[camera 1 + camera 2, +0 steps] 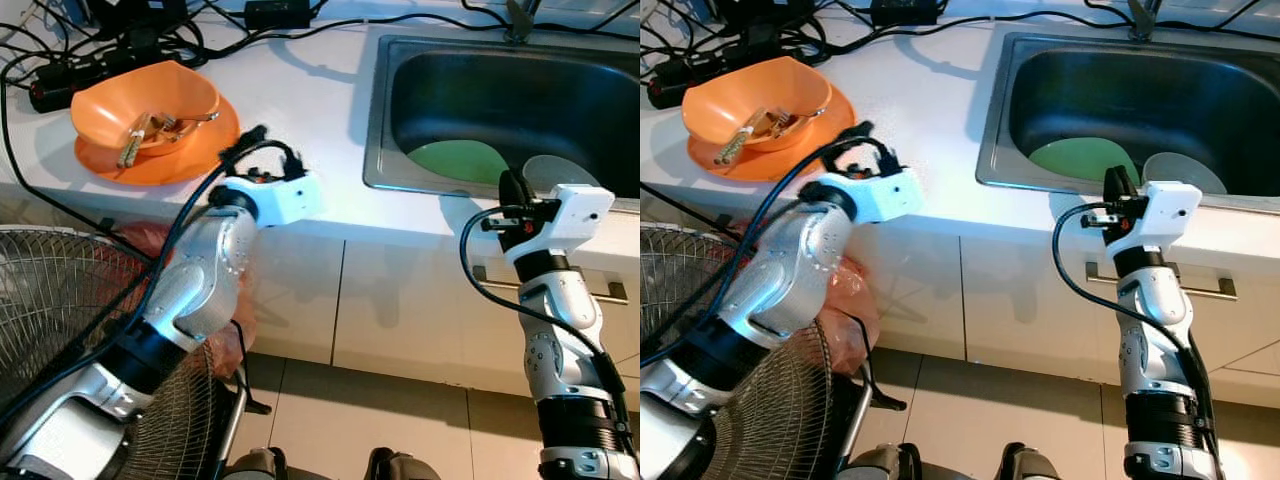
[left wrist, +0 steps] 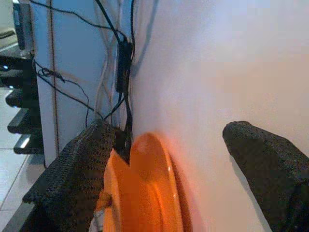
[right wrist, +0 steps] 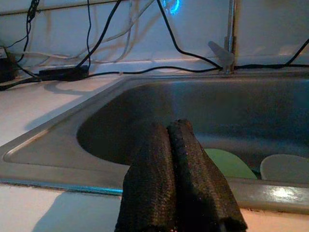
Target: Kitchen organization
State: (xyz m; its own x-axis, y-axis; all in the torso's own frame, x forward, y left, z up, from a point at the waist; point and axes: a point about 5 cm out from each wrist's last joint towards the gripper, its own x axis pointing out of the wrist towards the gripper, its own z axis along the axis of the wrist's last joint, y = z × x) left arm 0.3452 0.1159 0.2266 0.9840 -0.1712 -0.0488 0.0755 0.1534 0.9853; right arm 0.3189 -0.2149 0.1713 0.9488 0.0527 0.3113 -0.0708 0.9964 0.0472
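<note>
White countertop (image 1: 300, 90), orange plate (image 1: 190, 160) with bowl, black cables (image 1: 120, 45), inset steel sink (image 1: 385, 120)

Bright overhead light washed the white worktop (image 1: 320, 90) nearly to glare, and cables cast soft shadows on it. The sink (image 1: 500, 100) basin lay darker. The wrist views were dimmer and soft, their near fingers (image 2: 263, 159) blurred.
</note>
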